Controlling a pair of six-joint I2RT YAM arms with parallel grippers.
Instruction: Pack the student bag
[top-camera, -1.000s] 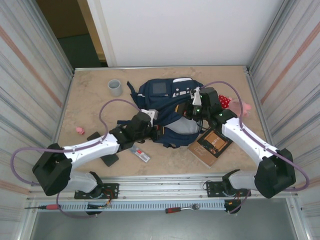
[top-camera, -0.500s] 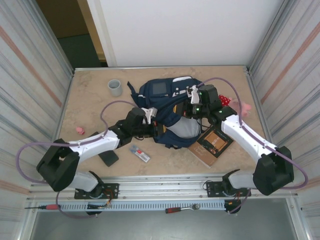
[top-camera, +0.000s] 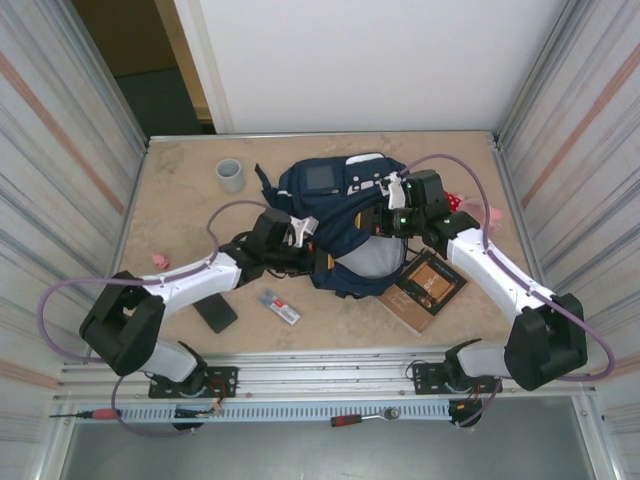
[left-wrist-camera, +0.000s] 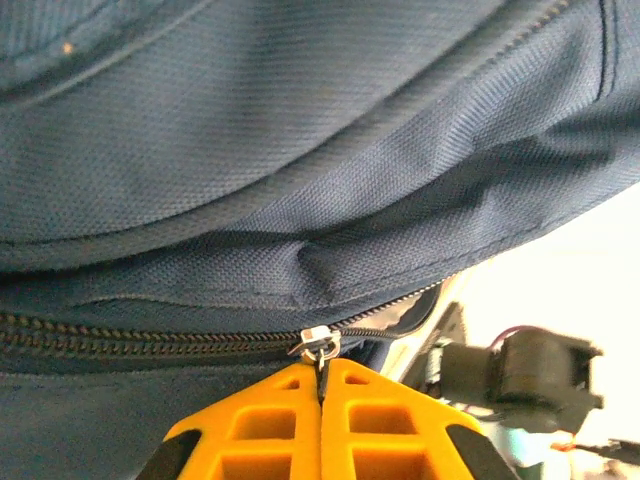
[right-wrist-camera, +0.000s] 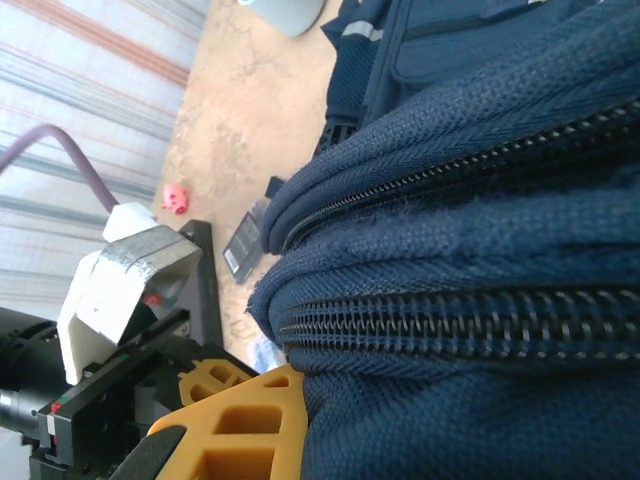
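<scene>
book (top-camera: 425, 288): near worktop (top-camera: 180, 210) edge, beside right arm, not yet packed.
left hand (left-wrist-camera: 321, 372): closed on zipper pull (left-wrist-camera: 320, 344), thin fingertip hold.
right hand (top-camera: 384, 222): closed, seems to pinch navy fabric by the zip.
student bag (top-camera: 335, 215): mid-worktop, slumped between both hands.
risk: pull could slip from the fingertips; zip could jam where fabric bunches.

Your left arm (top-camera: 190, 281) and right arm (top-camera: 490, 265) share white links, black joints and bases, and a looping purple cable (top-camera: 440, 158) each; your fingers (left-wrist-camera: 270, 425) are orange-yellow, moulded with recessed pockets.
</scene>
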